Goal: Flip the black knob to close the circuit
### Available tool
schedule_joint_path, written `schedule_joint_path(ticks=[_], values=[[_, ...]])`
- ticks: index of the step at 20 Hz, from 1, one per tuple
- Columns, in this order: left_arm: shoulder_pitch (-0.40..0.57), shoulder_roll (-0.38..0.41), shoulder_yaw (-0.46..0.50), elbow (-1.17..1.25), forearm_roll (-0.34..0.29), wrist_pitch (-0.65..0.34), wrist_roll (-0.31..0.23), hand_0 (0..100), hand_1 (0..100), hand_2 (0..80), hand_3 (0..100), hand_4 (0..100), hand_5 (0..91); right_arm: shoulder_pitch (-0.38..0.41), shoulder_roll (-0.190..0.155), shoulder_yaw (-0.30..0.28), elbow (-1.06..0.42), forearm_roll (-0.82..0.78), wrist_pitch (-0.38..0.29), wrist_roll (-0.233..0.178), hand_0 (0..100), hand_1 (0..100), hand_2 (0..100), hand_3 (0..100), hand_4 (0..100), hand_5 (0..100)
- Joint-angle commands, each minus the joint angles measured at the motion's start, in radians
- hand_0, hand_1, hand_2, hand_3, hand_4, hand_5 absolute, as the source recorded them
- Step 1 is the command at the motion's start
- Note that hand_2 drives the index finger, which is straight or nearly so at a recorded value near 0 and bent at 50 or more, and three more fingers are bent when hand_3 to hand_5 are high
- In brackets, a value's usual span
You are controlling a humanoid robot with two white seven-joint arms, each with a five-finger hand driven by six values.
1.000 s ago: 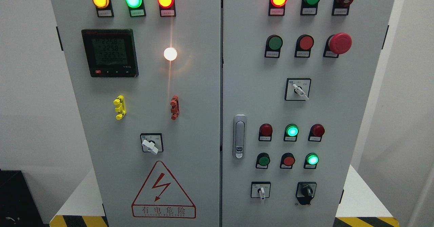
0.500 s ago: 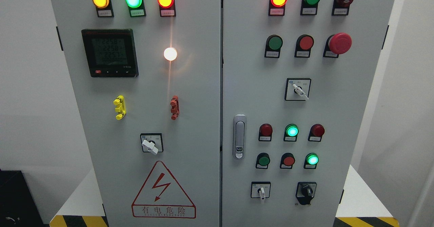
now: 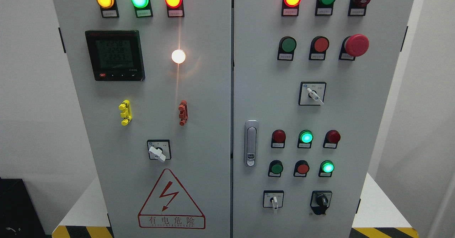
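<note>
Neither robot hand showed anywhere in the head view, so whether either was released, clenched or grasping something could not be told, and with no hand to measure from, places are given here by the cabinet itself.

The black knob [image 3: 321, 200] sat at the lower right corner of the grey cabinet [image 3: 213, 131], on its right door, with nothing touching it. Its handle appeared to stand roughly upright, though its exact setting was too small to read. Just to its left on the same row was a white-handled switch [image 3: 273, 200], handle pointing down. Above the knob came two rows of three round buttons and lamps — the lit green lamp [image 3: 327, 167] lay directly over it, and another green lamp [image 3: 306, 137] glowed in the middle of the row above. Higher on that door a second white selector [image 3: 312, 93] pointed down and to the right, and a large red mushroom button [image 3: 356, 45] stood out near the upper right.

The silver door latch [image 3: 251, 143] ran upright beside the seam between the doors. On the left door were a digital meter [image 3: 115, 55] with lit figures, a bright white lamp [image 3: 178, 56], a third white-handled selector [image 3: 159, 150] and — below it — a red warning triangle [image 3: 171, 199].
</note>
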Motion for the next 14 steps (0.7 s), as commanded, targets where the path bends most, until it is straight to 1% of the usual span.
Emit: schedule_joint_path(ticks=[1, 3, 6, 8, 14], values=[[0.000, 0.000, 0.000, 0.000, 0.000, 0.000, 0.001, 12, 56, 0.0, 0, 0, 0.0, -0.104, 0.005, -0.040, -0.176, 0.073, 0.025, 0.040, 0, 0, 86, 100, 89, 87], [0.000, 0.000, 0.000, 0.000, 0.000, 0.000, 0.001, 12, 56, 0.0, 0, 0, 0.0, -0.145, 0.005, -0.037, -0.176, 0.087, 0.045, 0.063, 0, 0, 86, 100, 89, 88], [0.000, 0.000, 0.000, 0.000, 0.000, 0.000, 0.001, 12, 56, 0.0, 0, 0, 0.0, -0.193, 0.007, -0.035, -0.170, 0.121, 0.045, 0.088, 0, 0, 87, 100, 90, 88], [0.000, 0.000, 0.000, 0.000, 0.000, 0.000, 0.001, 12, 56, 0.0, 0, 0, 0.0, -0.211, 0.010, -0.035, -0.167, 0.133, 0.045, 0.103, 0, 0, 87, 100, 90, 88], [0.000, 0.000, 0.000, 0.000, 0.000, 0.000, 0.001, 12, 56, 0.0, 0, 0, 0.0, -0.239, 0.011, 0.000, -0.158, 0.188, 0.045, 0.117, 0, 0, 87, 100, 90, 88]])
